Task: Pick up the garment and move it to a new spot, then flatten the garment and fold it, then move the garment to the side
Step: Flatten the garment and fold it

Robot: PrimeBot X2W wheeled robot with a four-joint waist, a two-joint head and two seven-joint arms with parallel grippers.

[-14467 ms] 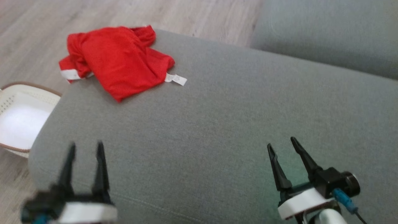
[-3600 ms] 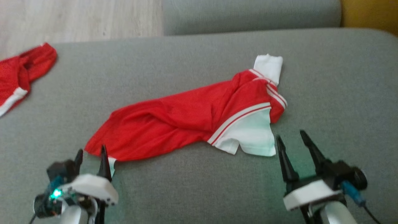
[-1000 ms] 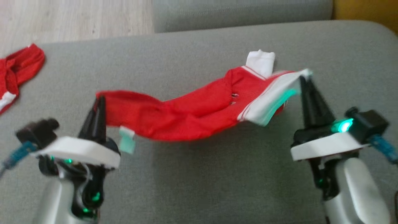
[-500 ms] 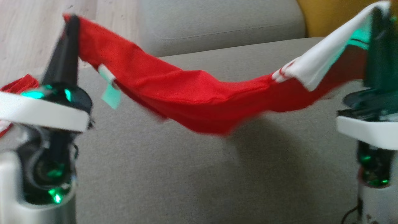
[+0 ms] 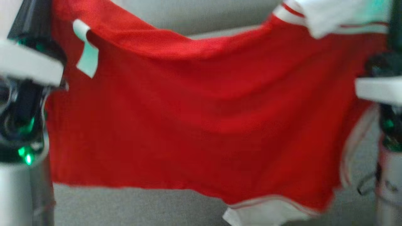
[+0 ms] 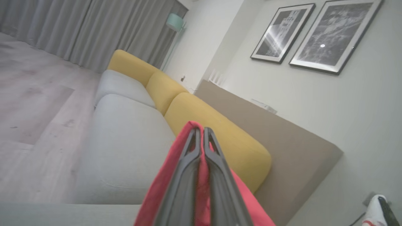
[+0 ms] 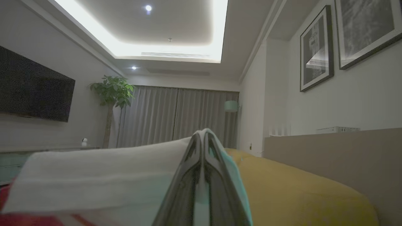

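The red garment [image 5: 201, 119] hangs spread in the air over the grey sofa [image 5: 125, 207]. The left gripper [image 6: 200, 130] is pinched tight on one red top corner; the right gripper [image 7: 201, 133] is pinched on the white part (a little tag [image 5: 86, 56] dangles near the left one).

Red garment [image 5: 201, 125] of thin matt cloth, grey sofa [image 5: 125, 207] in woven matt fabric, fingers [image 6: 185, 182] matt dark plastic

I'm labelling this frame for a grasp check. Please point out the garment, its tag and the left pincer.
garment [image 5: 201, 119], head view, middle of the red panel.
tag [image 5: 88, 61], head view, the pale flap's lower half.
left pincer [image 6: 200, 131], left wrist view, between the shut fingertips gripping red cloth.
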